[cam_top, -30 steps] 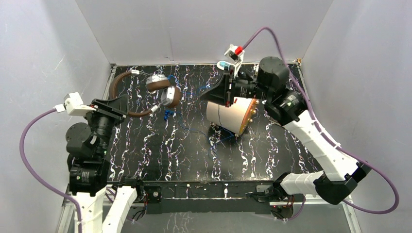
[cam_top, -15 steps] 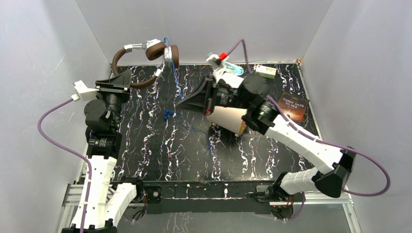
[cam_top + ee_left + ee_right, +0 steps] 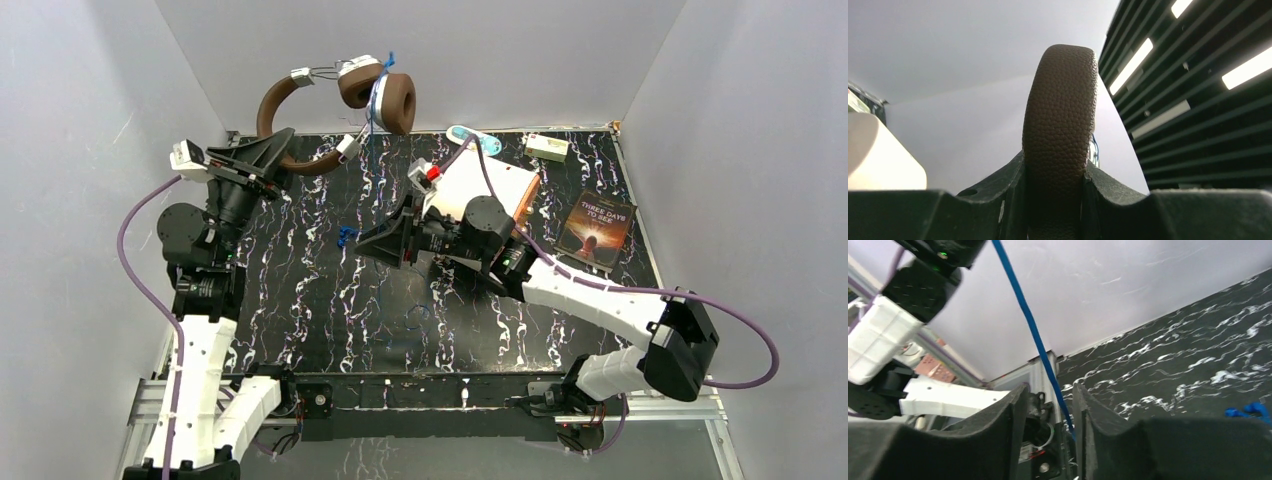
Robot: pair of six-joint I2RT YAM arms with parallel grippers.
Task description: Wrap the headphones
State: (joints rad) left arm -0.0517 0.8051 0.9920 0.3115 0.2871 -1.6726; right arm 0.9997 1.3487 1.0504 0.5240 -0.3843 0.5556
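The brown headphones (image 3: 300, 95) hang in the air at the back left, ear cups (image 3: 390, 95) together at the right end. My left gripper (image 3: 272, 152) is shut on the padded headband (image 3: 1060, 115), which fills the gap between its fingers in the left wrist view. The thin blue cable (image 3: 372, 120) drops from the cups toward the table, where a blue bundle (image 3: 347, 236) lies. My right gripper (image 3: 378, 243) hovers over the middle of the table. Its jaws stand apart, and the cable (image 3: 1023, 310) runs loosely between them, close to the right finger (image 3: 1088, 410).
A large cream cylinder (image 3: 480, 185) lies on its side just behind the right wrist. A dark book (image 3: 597, 228) sits at the right, with a small white box (image 3: 548, 148) and a pale blue item (image 3: 472, 137) along the back edge. White walls enclose three sides.
The left arm has lifted the headphones higher and to the right. The right gripper has swung left and lower, away from the cylinder, and its jaws have parted.
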